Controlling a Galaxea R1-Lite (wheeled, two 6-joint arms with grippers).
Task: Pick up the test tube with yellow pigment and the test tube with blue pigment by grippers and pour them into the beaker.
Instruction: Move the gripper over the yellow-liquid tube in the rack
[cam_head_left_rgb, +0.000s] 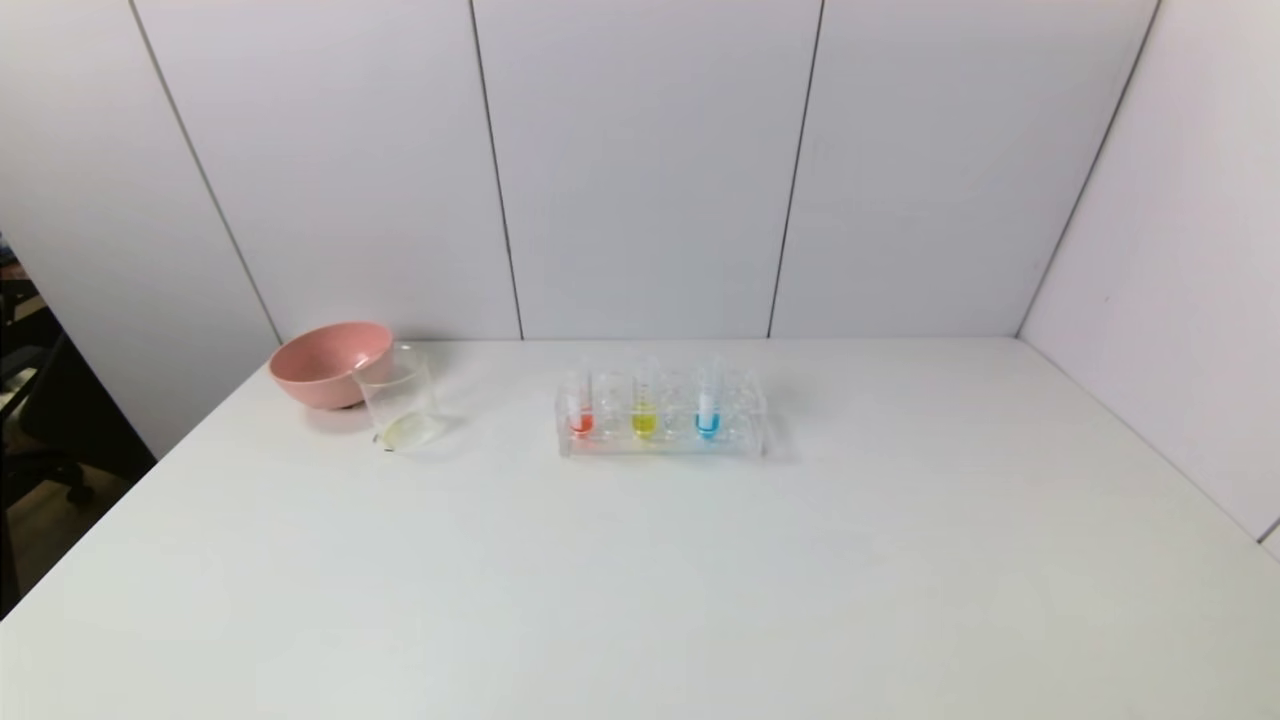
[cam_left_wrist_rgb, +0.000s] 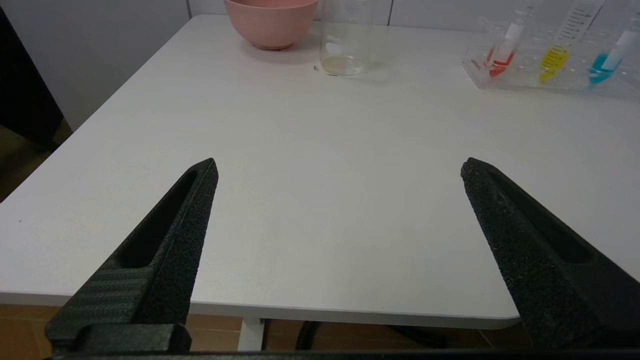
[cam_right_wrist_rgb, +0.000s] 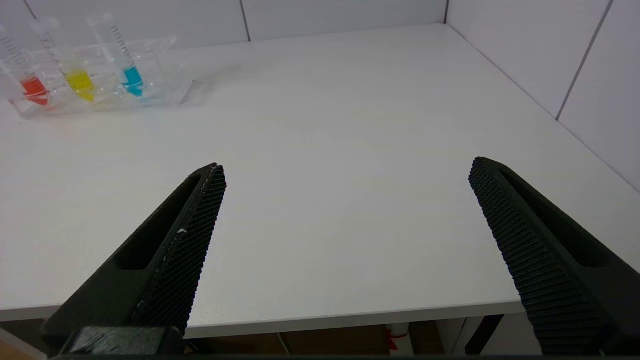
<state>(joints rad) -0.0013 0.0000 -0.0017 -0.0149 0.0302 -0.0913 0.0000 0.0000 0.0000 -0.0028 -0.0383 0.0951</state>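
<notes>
1. While both arms wait at the near edge of the white desk (cam_head_left_rgb: 640, 580), you have the left gripper (cam_left_wrist_rgb: 340, 167) with its black fingers (cam_left_wrist_rgb: 190, 215) spread wide and holding nothing.
2. Your right gripper (cam_right_wrist_rgb: 347, 167) sits the same way at the near edge, its fingers (cam_right_wrist_rgb: 200, 220) wide apart and empty.
3. Toward the back of the desk you see a clear tube rack (cam_head_left_rgb: 662, 415) holding three tubes upright in a row.
4. The test tube with yellow pigment (cam_head_left_rgb: 644, 410) stands in the middle of that row, between the red-tipped tube (cam_head_left_rgb: 581, 410) on your left and the test tube with blue pigment (cam_head_left_rgb: 708, 408) on your right.
5. Well to the left of the rack, the beaker (cam_head_left_rgb: 400, 398) stands upright on the desk, with a faint yellowish film at its bottom.
6. Just behind the beaker and partly overlapped by it in the head view sits a pink bowl (cam_head_left_rgb: 325, 362), near the back wall.
</notes>
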